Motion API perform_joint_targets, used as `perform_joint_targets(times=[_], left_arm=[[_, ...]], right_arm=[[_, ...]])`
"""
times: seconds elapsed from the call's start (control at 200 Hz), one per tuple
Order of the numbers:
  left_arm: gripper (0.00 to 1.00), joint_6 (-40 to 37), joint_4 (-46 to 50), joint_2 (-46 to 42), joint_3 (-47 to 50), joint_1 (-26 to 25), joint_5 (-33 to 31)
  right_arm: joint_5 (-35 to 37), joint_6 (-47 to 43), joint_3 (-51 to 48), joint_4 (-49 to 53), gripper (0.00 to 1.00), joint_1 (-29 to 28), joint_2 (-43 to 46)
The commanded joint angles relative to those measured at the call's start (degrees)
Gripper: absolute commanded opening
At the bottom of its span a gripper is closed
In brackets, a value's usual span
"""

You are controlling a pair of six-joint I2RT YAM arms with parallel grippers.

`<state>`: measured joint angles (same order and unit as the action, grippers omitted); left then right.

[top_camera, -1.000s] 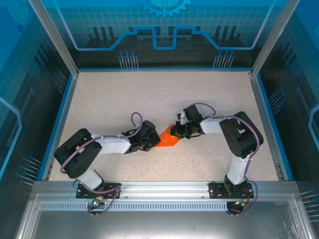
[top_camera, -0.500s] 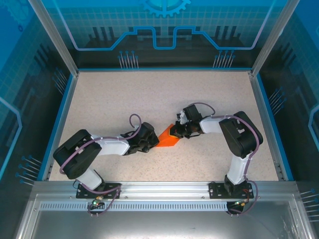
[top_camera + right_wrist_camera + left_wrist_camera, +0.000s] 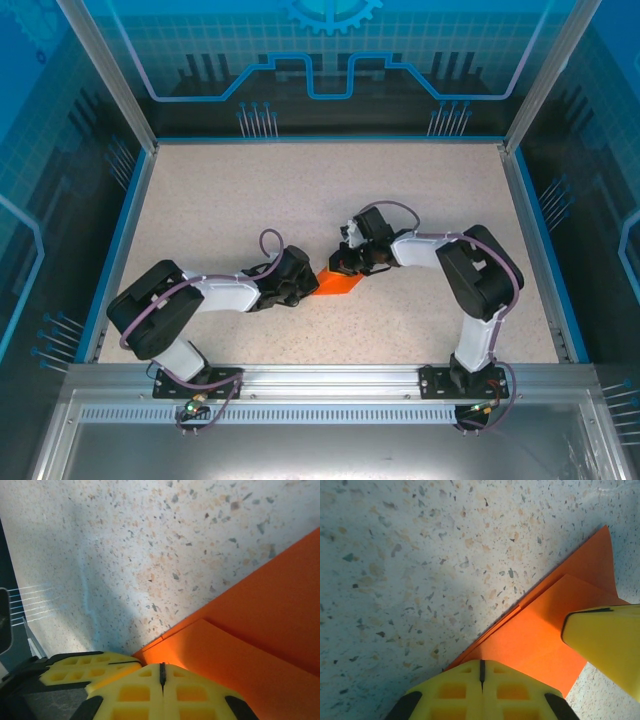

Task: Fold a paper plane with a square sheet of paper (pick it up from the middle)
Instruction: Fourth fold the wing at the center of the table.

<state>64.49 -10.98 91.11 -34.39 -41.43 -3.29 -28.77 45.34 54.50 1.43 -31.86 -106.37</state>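
Since the creased orange paper sheet (image 3: 535, 630) seemingly needs flattening, the left gripper (image 3: 481, 672) and right gripper (image 3: 161, 677), both clenched, press its opposite ends.

No readable text, label, brand or number appears anywhere; the blue back panels (image 3: 330, 60) carry only line graphics.

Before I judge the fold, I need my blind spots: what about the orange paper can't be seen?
Top view: ends of the paper lie under the left gripper and right gripper; creases too small.
Left wrist view: near corner hidden by that gripper's fingers.
Right wrist view: paper cut off at right edge.
Pinched or pressed: cannot tell.
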Motion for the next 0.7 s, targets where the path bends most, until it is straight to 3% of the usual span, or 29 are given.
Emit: perform_joint_targets(times=[0.0,0.37,0.535,0.695], left_arm=[[0.0,-1.12,3.96,0.82,0.38,0.1,-1.54],[0.0,-2.82,3.39,-0.92,-0.24,0.99,-0.43],[0.03,-5.06,3.59,-3.42,-2.21,1.86,4.93],[0.03,-4.69,5.7,-4.58,-1.26,1.96,2.14]], right_arm=[[-0.2,0.85,0.24,-0.21,0.0,-1.1,-1.61],[2.89,1.59,-3.79,-1.0,0.0,1.27,-3.84],[3.99,1.07,-3.79,0.84,0.0,1.82,-5.25],[4.69,1.24,-3.79,1.59,0.0,1.89,-6.01]])
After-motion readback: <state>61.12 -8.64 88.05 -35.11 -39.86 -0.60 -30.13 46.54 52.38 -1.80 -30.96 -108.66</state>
